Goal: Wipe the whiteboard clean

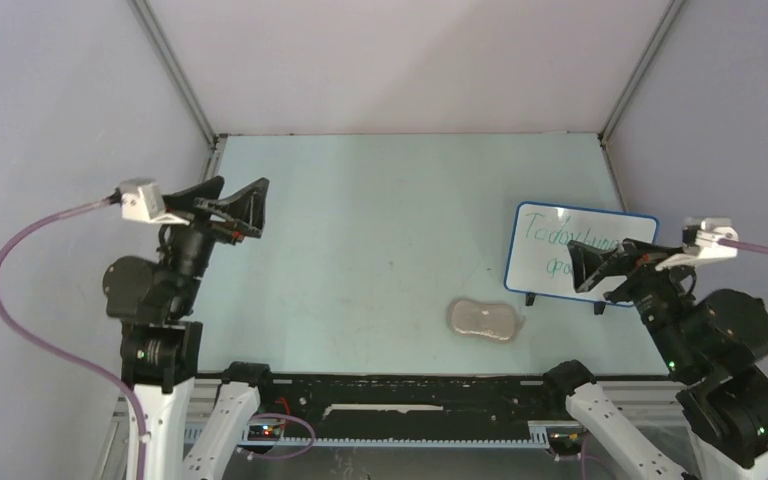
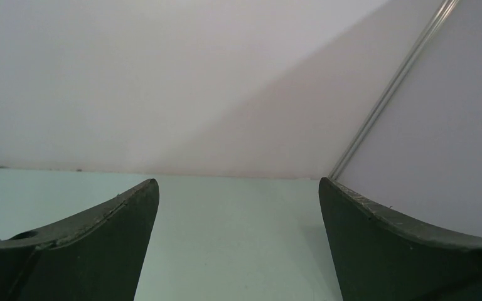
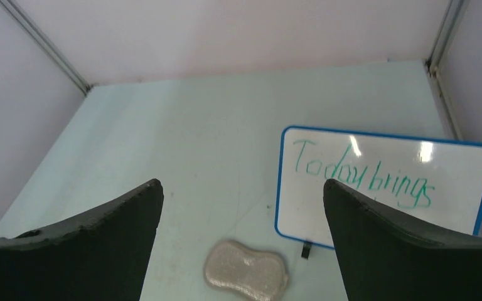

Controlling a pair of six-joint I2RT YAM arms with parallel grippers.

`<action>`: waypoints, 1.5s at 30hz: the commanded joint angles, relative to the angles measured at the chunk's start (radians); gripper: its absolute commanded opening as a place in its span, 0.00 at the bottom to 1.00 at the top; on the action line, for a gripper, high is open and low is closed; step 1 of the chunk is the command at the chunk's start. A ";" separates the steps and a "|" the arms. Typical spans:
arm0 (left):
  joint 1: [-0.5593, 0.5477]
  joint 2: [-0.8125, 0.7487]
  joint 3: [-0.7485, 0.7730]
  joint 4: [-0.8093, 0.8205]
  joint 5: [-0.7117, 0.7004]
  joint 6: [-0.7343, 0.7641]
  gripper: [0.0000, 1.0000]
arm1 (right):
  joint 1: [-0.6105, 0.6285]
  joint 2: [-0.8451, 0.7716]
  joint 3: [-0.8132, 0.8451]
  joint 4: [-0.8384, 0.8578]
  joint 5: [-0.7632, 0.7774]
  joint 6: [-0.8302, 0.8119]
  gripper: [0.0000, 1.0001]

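The whiteboard [image 1: 560, 245] [image 3: 383, 179], blue-rimmed with green handwriting, stands on small black feet at the right of the table. A grey-beige sponge pad [image 1: 483, 320] [image 3: 246, 270] lies flat just left of its near corner. My right gripper [image 1: 590, 268] [image 3: 241, 188] hovers open above the board's near right part, nothing between its fingers; the sponge shows below and between them in the right wrist view. My left gripper [image 1: 235, 205] [image 2: 238, 188] is open and empty, raised over the table's left side, far from both.
The pale green table [image 1: 380, 230] is enclosed by white walls with metal corner posts [image 1: 175, 70] at the back. A black rail [image 1: 400, 395] runs along the near edge between the arm bases.
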 commanded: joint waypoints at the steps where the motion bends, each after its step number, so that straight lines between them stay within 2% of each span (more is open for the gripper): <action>1: -0.031 0.052 -0.013 0.016 -0.023 0.069 1.00 | -0.016 0.067 -0.006 -0.081 -0.039 0.036 0.99; 6: -0.067 0.080 -0.107 0.057 -0.041 0.110 1.00 | -0.017 0.144 -0.056 -0.098 -0.183 0.015 0.99; 9: -0.074 0.095 -0.156 0.076 -0.023 0.111 1.00 | 0.020 0.216 -0.095 -0.108 -0.215 0.025 0.99; 12: -0.077 0.097 -0.186 0.085 0.001 0.106 1.00 | 0.123 0.289 -0.151 -0.088 -0.199 0.033 0.99; 17: -0.080 0.092 -0.220 0.100 0.010 0.097 1.00 | 0.320 0.474 -0.236 -0.058 -0.086 0.086 0.99; 20: -0.080 0.092 -0.224 0.105 0.021 0.093 1.00 | 0.344 0.555 -0.329 0.017 -0.113 0.144 1.00; 25: -0.081 0.085 -0.232 0.113 0.022 0.093 1.00 | 0.191 0.548 -0.576 0.257 -0.304 0.263 0.99; 30: -0.082 0.097 -0.233 0.112 0.023 0.090 1.00 | 0.008 0.472 -0.665 0.236 -0.186 0.406 0.99; 32: -0.081 0.099 -0.234 0.114 0.026 0.089 1.00 | -0.095 0.415 -0.707 0.233 -0.201 0.437 0.99; 37: -0.081 0.103 -0.235 0.115 0.027 0.088 1.00 | -0.339 0.328 -0.819 0.284 -0.370 0.412 0.97; 40: -0.081 0.110 -0.236 0.115 0.029 0.084 1.00 | -0.393 0.370 -0.844 0.300 -0.461 0.367 0.93; 43: -0.082 0.117 -0.236 0.117 0.032 0.081 1.00 | -0.384 0.418 -0.865 0.343 -0.518 0.370 0.85; 45: -0.081 0.118 -0.237 0.118 0.034 0.080 1.00 | -0.374 0.439 -0.879 0.358 -0.516 0.382 0.84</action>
